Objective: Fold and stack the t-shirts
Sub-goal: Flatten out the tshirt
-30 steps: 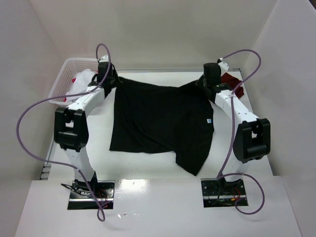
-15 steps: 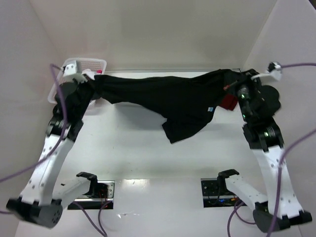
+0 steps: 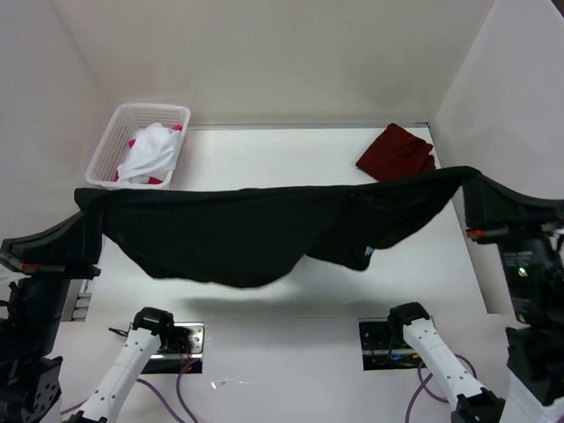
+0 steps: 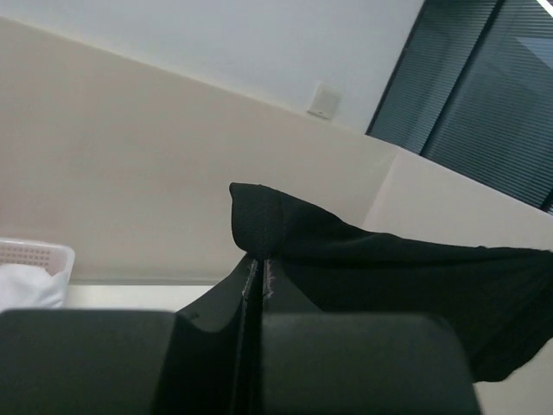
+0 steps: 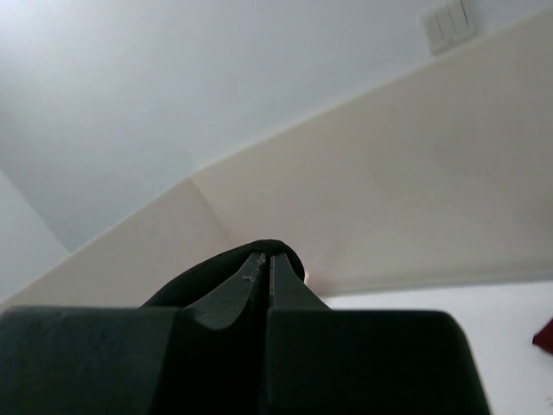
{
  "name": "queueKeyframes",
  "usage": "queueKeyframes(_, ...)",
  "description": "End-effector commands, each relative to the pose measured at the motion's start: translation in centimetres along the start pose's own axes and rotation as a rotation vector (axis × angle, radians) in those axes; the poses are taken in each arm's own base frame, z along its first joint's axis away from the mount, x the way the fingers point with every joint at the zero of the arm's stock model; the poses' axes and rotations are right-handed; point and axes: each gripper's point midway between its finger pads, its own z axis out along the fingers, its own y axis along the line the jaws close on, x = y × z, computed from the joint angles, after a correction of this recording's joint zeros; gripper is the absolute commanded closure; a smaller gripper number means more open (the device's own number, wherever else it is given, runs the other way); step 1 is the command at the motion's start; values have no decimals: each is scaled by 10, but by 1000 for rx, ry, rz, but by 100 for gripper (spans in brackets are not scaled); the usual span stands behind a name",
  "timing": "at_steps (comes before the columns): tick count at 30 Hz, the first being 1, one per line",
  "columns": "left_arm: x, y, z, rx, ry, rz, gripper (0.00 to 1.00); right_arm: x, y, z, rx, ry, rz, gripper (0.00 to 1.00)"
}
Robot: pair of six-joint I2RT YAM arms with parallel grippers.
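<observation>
Progress: black t-shirt (image 3: 247, 238) unfolded, aloft, left gripper (image 4: 259, 261) and right gripper (image 5: 264, 259) each pinching an edge; maroon t-shirt (image 3: 397, 152) apparently folded; white shirt (image 3: 150, 152) in basket (image 3: 152, 107) pending.

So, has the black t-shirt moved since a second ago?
Yes. The black t-shirt has lifted off the table, away from the basket toward the near edge, stretched between the left end effector and right end effector.

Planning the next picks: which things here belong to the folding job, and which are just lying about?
Job: black t-shirt, stretched between left tool and right tool; maroon t-shirt, far right; white t-shirt in the basket.
Lying about: basket; wall switch.
</observation>
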Motion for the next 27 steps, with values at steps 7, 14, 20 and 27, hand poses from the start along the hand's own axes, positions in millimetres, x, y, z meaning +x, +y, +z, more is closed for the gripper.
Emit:
queueKeyframes(7, 49, 23, 36, -85, 152, -34, 100, -6, -31, 15, 173, -16, -55, 100)
queueKeyframes(14, 133, 63, 68, -171, 290, -58, 100, 101, -101, 58, 308, 183, -21, 100)
queueKeyframes(20, 223, 91, 67, -213, 457, -126, 100, 215, -172, 41, 452, 391, 24, 100)
queueKeyframes(27, 308, 129, 59, -330, 634, -156, 100, 286, -213, 23, 578, 528, 104, 100)
